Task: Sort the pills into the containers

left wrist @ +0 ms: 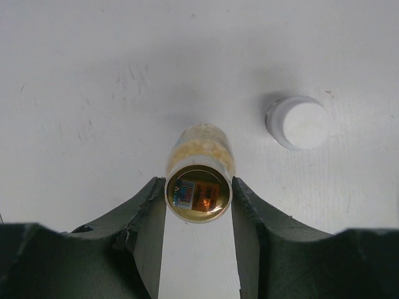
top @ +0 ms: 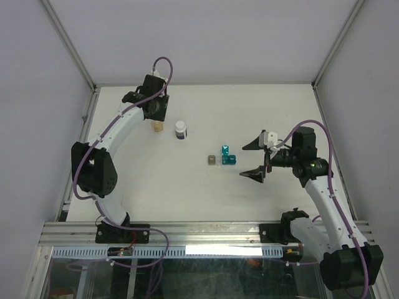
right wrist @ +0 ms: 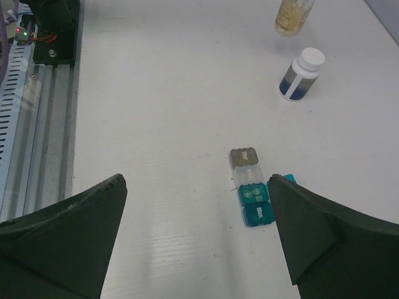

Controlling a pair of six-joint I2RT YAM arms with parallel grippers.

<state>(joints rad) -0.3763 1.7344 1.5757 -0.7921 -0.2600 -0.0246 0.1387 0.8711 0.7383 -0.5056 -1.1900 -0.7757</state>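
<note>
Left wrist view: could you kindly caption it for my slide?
Left gripper shut on a pill bottle; a white-capped bottle stands nearby.

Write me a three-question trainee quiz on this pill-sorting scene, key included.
1. True or false: the right gripper is open and empty, with the teal container and grey container on the table ahead of it.
2. What is the left gripper shut on? A) the teal container B) a clear bottle of yellowish pills C) the grey container
3. Fill in: the free-standing bottle near the left gripper has a ___ cap.
Key: 1 true; 2 B; 3 white.
</note>
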